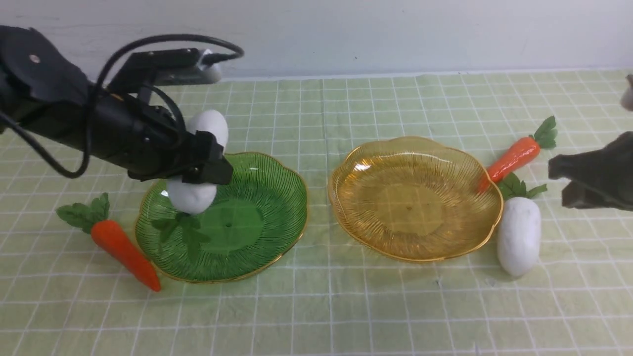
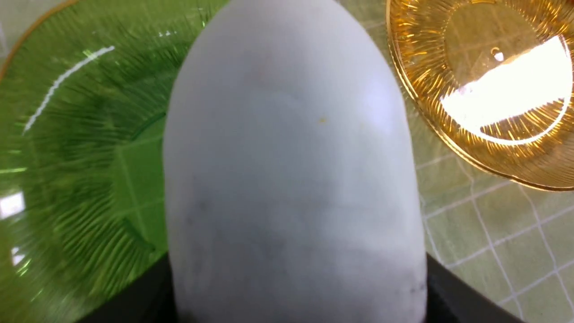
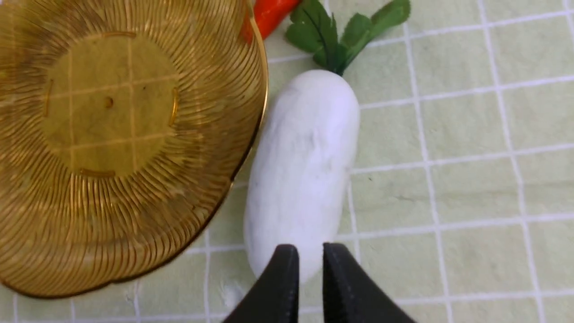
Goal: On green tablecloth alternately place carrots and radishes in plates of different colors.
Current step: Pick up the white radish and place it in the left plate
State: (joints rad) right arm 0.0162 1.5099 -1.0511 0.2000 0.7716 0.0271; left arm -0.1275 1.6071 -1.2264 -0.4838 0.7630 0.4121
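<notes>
My left gripper (image 1: 203, 165) is shut on a white radish (image 1: 190, 198) and holds it leaf end down over the left side of the green plate (image 1: 277, 188). The radish fills the left wrist view (image 2: 291, 157). Its leaves (image 1: 183, 230) hang into the plate. The amber plate (image 1: 415, 198) stands empty to the right. One carrot (image 1: 123, 252) lies left of the green plate. The other carrot (image 1: 514, 158) and the second radish (image 1: 519, 235) lie against the amber plate's right rim. My right gripper (image 3: 310, 264) is slightly open and empty, well above the table to the right of that radish (image 3: 305, 157).
The green tablecloth (image 1: 346, 306) covers the whole table up to a white wall at the back. The right carrot's tip (image 3: 269, 15) touches the amber plate's rim (image 3: 258, 112). The two plates stand a small gap apart.
</notes>
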